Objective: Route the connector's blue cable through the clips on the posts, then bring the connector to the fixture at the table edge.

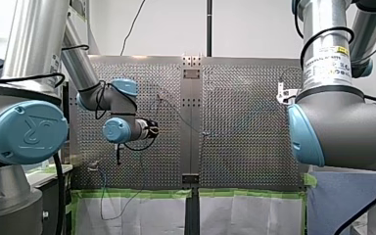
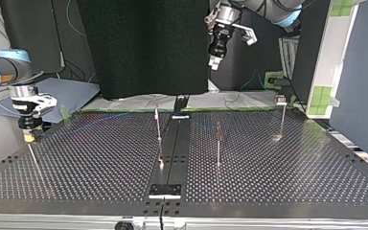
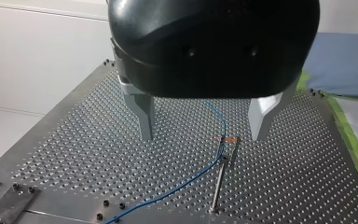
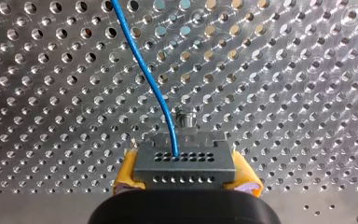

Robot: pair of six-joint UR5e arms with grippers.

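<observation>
My right gripper (image 4: 186, 176) is shut, its yellow pads (image 4: 127, 171) clamped on the grey connector (image 4: 185, 161). The blue cable (image 4: 149, 74) runs out of the connector and away over the perforated plate. A small metal stud (image 4: 185, 119) stands just ahead of the connector. At the top view's left, this gripper (image 2: 28, 135) sits over a thin post (image 2: 35, 162) near the table's side edge. My left gripper (image 3: 204, 135) is open and empty, high above the table (image 2: 214, 61). Ahead of it the blue cable (image 3: 186, 184) passes through the clip (image 3: 227, 140) on a post (image 3: 220, 179).
Four thin posts (image 2: 158, 129) (image 2: 218, 146) (image 2: 282, 117) stand upright on the perforated table (image 2: 292, 172). A black strip (image 2: 172, 148) runs down the table's middle to a small plate (image 2: 165, 190). Green tape (image 1: 137, 193) lines the table's edge.
</observation>
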